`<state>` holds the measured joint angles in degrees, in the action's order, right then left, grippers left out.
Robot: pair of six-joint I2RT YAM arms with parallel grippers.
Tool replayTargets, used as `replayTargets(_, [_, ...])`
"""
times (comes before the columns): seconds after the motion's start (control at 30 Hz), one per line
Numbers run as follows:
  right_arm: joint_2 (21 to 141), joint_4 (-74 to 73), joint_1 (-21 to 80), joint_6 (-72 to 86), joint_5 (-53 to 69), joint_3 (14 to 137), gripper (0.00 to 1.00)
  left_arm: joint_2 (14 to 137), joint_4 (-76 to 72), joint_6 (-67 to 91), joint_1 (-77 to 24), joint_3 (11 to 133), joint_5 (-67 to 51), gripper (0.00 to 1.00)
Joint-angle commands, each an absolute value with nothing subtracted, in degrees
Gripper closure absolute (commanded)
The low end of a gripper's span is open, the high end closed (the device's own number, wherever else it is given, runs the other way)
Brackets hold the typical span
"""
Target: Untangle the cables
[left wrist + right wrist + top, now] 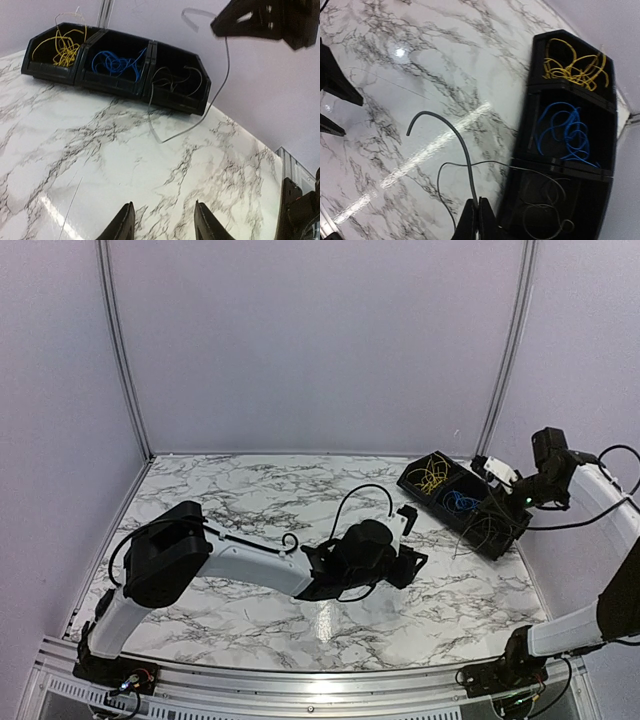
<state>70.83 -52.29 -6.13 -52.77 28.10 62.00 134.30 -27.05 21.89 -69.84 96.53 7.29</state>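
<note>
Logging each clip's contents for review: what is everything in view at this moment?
table: one, white marble, grey veins, beneath everything.
bin: one, black, three compartments, table's far right.
yellow cables: one bundle, yellow, bin's far compartment.
blue cables: one bundle, blue, middle compartment.
black cables: a few, dark, near compartment; one strand runs out to the right gripper.
left gripper: one, black, open, over mid-table.
right gripper: one, black, shut on that strand, beside the bin.

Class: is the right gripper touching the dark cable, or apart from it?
Touching. In the right wrist view the dark cable runs between the fingers of the right gripper, shut on it.
</note>
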Motion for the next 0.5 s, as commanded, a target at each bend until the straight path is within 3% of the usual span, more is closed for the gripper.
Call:
replayTargets(0.0, [72.3,-50.6,-10.0,-54.0,17.1,69.8,1.0,129.4,-31.0,22.8,-69.6,89.6,9.2,0.57])
replayTargets(0.2, [76.1,-47.0,-11.5,-54.7,5.8,73.4,1.0,127.0,-35.0,24.7,-69.6,82.5,9.3,0.57])
replayTargets(0.47, [77.1,-31.6,-11.6,-52.9,-7.4,70.1,1.0,126.8,-36.5,25.4,-69.7,80.6,8.5,0.58])
